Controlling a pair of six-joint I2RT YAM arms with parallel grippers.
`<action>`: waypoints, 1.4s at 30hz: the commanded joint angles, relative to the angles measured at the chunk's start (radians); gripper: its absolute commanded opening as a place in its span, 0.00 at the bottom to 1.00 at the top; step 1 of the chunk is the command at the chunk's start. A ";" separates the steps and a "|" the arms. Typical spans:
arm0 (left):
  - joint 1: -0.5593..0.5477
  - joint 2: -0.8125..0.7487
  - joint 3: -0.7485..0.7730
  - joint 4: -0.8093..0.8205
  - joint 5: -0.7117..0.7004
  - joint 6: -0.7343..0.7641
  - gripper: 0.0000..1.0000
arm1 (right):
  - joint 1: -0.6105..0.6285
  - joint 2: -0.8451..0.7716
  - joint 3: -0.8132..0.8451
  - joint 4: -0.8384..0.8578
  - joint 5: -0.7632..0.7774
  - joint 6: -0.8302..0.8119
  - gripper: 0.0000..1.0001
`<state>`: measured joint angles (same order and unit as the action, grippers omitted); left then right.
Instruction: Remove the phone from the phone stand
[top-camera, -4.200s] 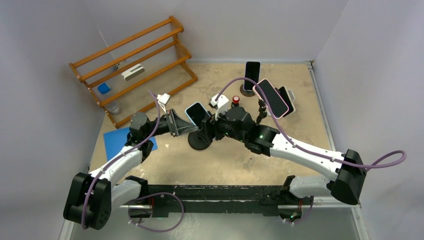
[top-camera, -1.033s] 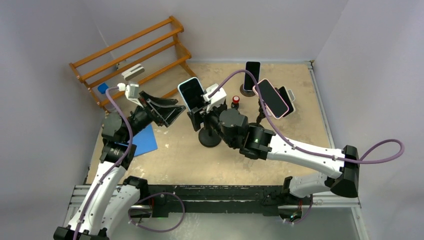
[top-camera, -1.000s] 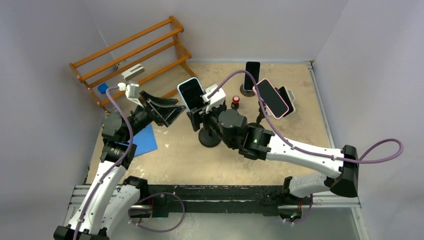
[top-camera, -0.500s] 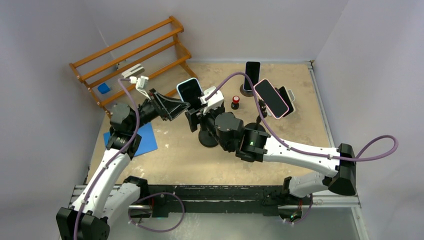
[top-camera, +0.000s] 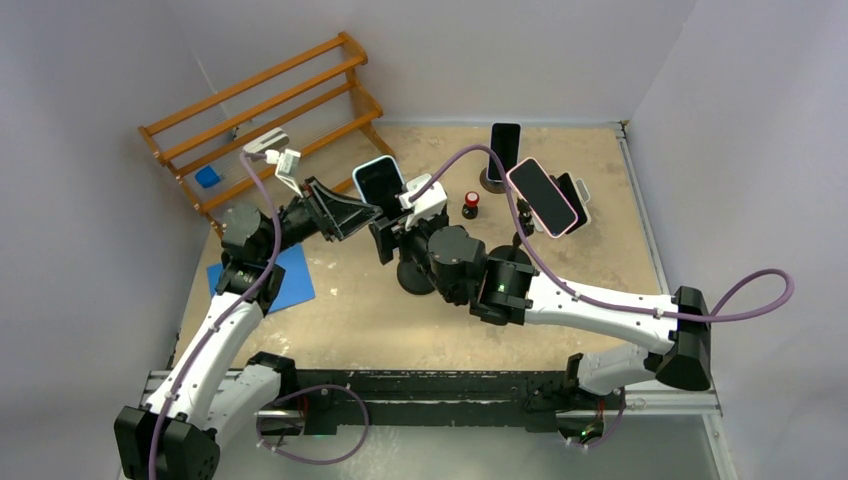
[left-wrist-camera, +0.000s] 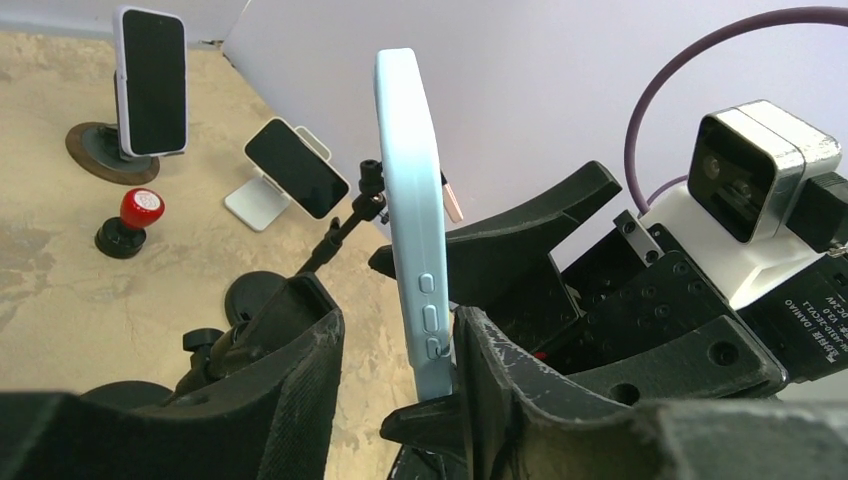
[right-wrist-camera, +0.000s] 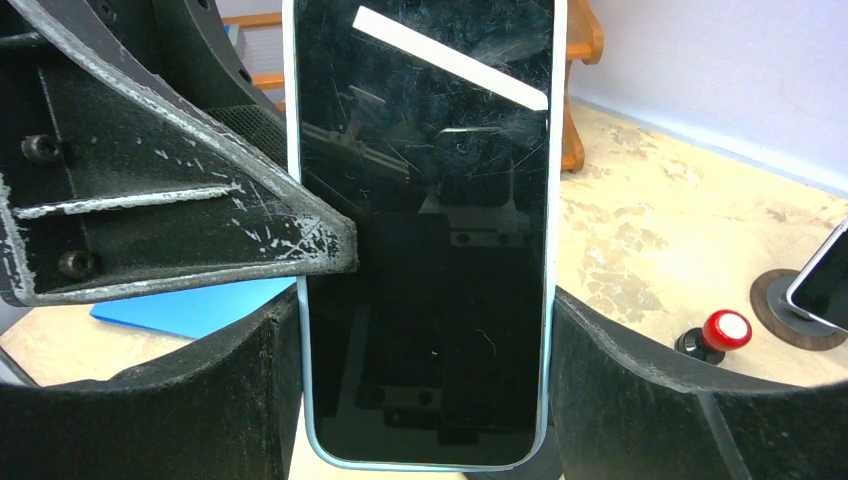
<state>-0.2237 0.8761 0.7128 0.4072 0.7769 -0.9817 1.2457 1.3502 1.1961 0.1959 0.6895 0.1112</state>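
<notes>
The phone (top-camera: 378, 185), dark-screened in a light blue case, is held upright above the table. My right gripper (top-camera: 392, 222) is shut on its two long edges; in the right wrist view the phone (right-wrist-camera: 425, 250) fills the gap between the pads of that gripper (right-wrist-camera: 425, 320). My left gripper (top-camera: 365, 210) comes in from the left, open around the phone's front and back. In the left wrist view the phone (left-wrist-camera: 410, 200) stands edge-on in this gripper (left-wrist-camera: 395, 315), its right finger (left-wrist-camera: 500, 380) touching the case, its left finger (left-wrist-camera: 300, 350) apart. The black phone stand (top-camera: 418, 278) sits below, mostly hidden.
A wooden rack (top-camera: 270, 120) stands at the back left, a blue sheet (top-camera: 275, 280) lies under the left arm. At the back right are a red-topped knob (top-camera: 470, 205), a phone on a round base (top-camera: 503, 150), a pink-cased phone (top-camera: 543, 197) on an arm stand, and another (top-camera: 575, 200) behind it.
My left gripper swung right to the phone and its jaws narrowed around it. The right gripper, still holding the phone, shifted slightly left. Earlier still, the phone sat lower.
</notes>
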 joint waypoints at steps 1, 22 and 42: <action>0.001 0.008 0.029 0.061 0.034 -0.012 0.40 | 0.008 -0.006 0.061 0.122 0.025 -0.001 0.00; -0.003 -0.029 0.024 0.001 -0.020 0.025 0.00 | 0.010 0.023 0.103 0.033 -0.055 0.017 0.72; -0.003 -0.136 0.198 -0.511 -0.303 0.371 0.00 | 0.011 -0.234 0.043 -0.124 -0.233 0.018 0.99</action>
<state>-0.2249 0.7841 0.8154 0.0257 0.5945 -0.7631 1.2503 1.2579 1.2888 0.0322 0.5232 0.1604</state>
